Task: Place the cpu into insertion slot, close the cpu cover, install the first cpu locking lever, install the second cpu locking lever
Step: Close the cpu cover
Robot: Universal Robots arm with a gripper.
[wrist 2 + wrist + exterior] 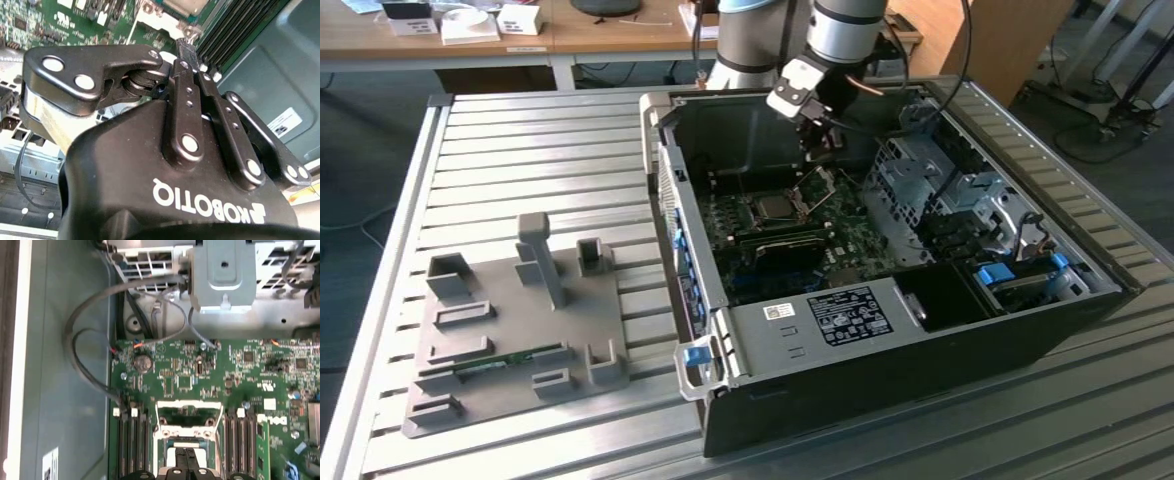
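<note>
The small, silvery-grey square cpu lay in its socket on the green motherboard. The thin metal-frame cpu cover stood tilted up at the socket edge toward the exterior view's right. The black end effector hung just above it with its fingers drawn together at the cover's upper edge; they did not pinch it. Black memory slots flanked the socket, and grey cables looped nearby. All this sat inside the open black computer case on the slatted metal surface.
</note>
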